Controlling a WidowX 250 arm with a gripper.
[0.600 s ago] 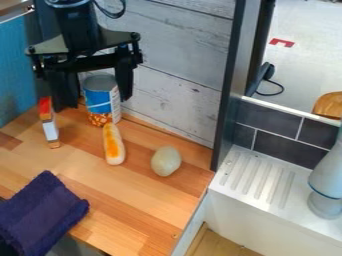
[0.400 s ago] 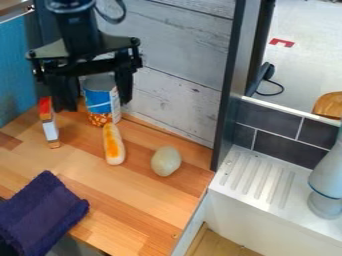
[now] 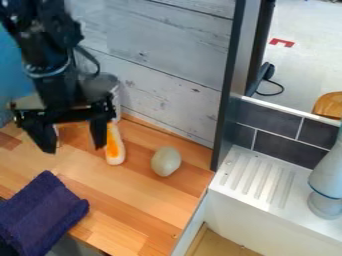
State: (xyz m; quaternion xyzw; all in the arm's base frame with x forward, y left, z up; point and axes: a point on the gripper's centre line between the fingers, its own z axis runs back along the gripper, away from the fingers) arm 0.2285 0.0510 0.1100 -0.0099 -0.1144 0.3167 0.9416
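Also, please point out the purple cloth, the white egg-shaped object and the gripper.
Purple cloth (image 3: 41, 212): camera view, its middle.
Egg-shaped object (image 3: 165, 161): camera view, its middle.
Gripper (image 3: 75, 145): camera view, between fingertips.

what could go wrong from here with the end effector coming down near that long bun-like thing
The open end effector is still well above the table, but coming down too close to the bun-like thing might knock it. The can stands partly hidden behind the arm and could get bumped. The rounded pale object might roll if nudged.
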